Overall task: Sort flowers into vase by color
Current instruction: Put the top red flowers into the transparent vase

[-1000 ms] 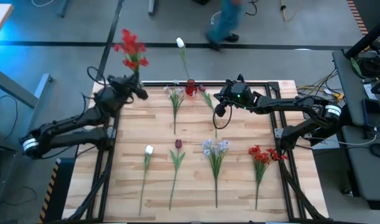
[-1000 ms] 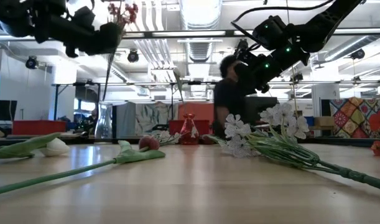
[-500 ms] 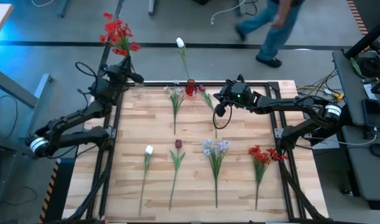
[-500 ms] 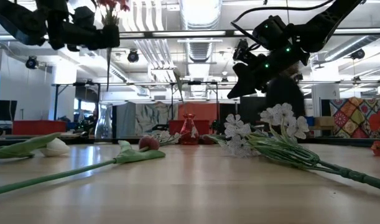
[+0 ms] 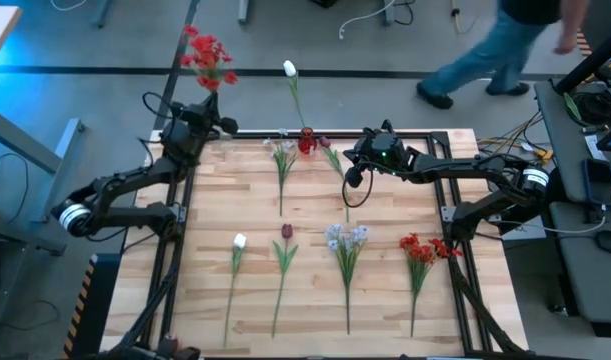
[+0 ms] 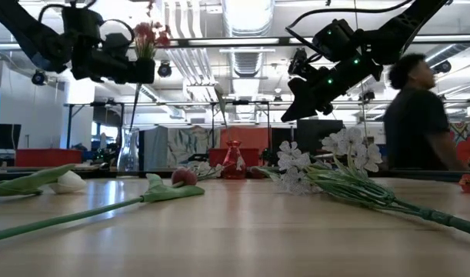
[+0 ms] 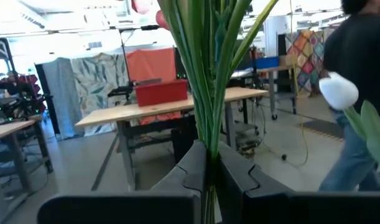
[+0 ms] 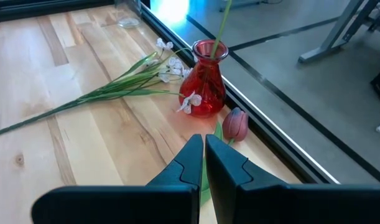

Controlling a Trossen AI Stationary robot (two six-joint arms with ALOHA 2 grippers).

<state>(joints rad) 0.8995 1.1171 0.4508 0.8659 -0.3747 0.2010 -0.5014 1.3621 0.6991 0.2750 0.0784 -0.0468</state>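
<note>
My left gripper is up over the table's far left corner, shut on a red cluster flower that stands upright. Its stem hangs down toward a clear glass vase. My right gripper is shut and empty, high above a pink tulip that lies on the table beside the red vase. A white bud stands with its stem in that vase. On the table lie a white spray, a white bud, a dark red tulip, a pale-blue spray and a red cluster. My left gripper pinches the flower's bundle of green stems between its two fingers, partway down their length. The fingers are about level, pointing toward the far side, and lie across the stems. The flower is upright and clear of the table, blooms above, lower stem hanging below.
A person walks on the floor beyond the table's far right. The table's frame rail runs along the far edge. Bare wood lies right of the right gripper.
My left gripper has swung with the red flower toward the far left, then back a little to the right, and has come lower above the glass vase; the flower now stands more upright. My right gripper has kept still. The person has walked to the right.
</note>
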